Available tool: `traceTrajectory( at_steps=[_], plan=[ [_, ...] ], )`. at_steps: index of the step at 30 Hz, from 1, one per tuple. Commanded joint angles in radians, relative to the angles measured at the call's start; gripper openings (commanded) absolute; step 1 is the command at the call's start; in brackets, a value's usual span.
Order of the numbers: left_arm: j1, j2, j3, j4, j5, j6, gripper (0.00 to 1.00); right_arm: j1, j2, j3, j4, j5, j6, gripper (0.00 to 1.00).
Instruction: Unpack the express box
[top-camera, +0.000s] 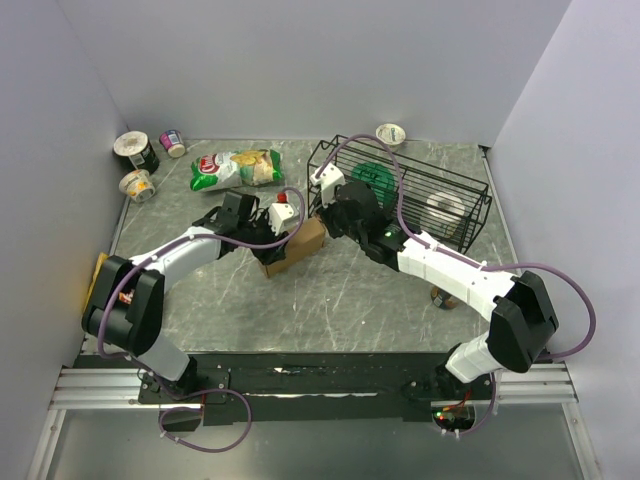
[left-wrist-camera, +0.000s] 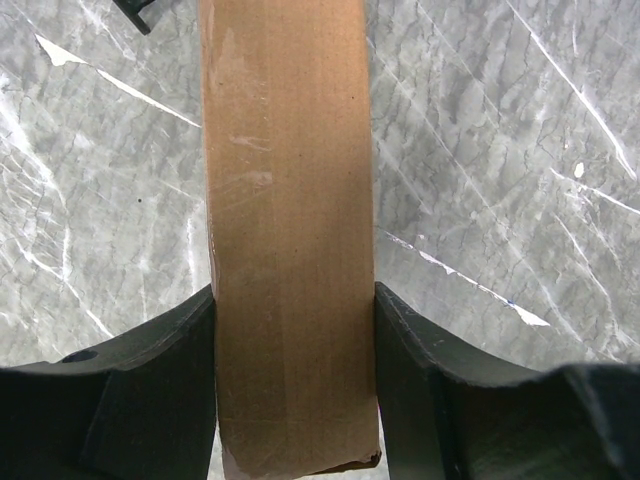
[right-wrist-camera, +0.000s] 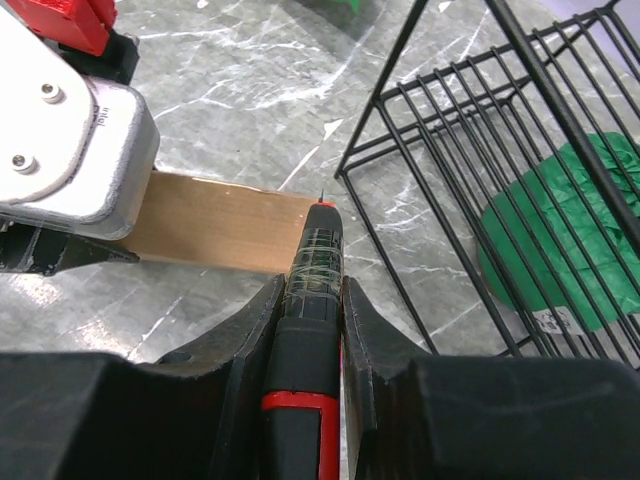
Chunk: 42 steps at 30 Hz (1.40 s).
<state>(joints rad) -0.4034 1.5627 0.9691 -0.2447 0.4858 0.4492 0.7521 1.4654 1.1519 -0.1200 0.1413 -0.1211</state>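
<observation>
On the table (top-camera: 350, 300), left hand (left-wrist-camera: 294, 300) clamping express box (left-wrist-camera: 290, 180), right-wrist view alone shows right hand (right-wrist-camera: 312, 290) pinching black tool (right-wrist-camera: 315, 255)

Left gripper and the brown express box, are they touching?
Touching. In the left wrist view the express box sits between the two black fingers of the left gripper, each flush against a side, no gap visible.

You have the plain brown express box (left-wrist-camera: 288, 200) in the left gripper (left-wrist-camera: 295, 320), a black, red-banded tool (right-wrist-camera: 305, 360) in the right gripper (right-wrist-camera: 312, 290).
</observation>
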Motion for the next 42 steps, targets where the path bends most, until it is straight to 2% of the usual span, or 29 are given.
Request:
traceTrajectory(
  at_steps=[1,19,26,42],
  plan=[
    [-0.002,0.03,0.014,-0.031,0.011,-0.014,0.57,-0.007,-0.014,0.025,0.063,0.056,-0.018,0.0],
    [-0.002,0.037,0.016,-0.03,0.013,-0.023,0.55,-0.008,0.006,0.026,0.028,0.012,0.0,0.0],
    [-0.002,0.04,0.016,-0.036,0.011,-0.021,0.55,-0.008,-0.005,0.025,0.054,0.075,-0.023,0.0],
    [-0.002,0.053,0.02,-0.025,0.011,-0.037,0.54,-0.019,0.027,0.029,0.005,0.015,0.021,0.0]
  ],
)
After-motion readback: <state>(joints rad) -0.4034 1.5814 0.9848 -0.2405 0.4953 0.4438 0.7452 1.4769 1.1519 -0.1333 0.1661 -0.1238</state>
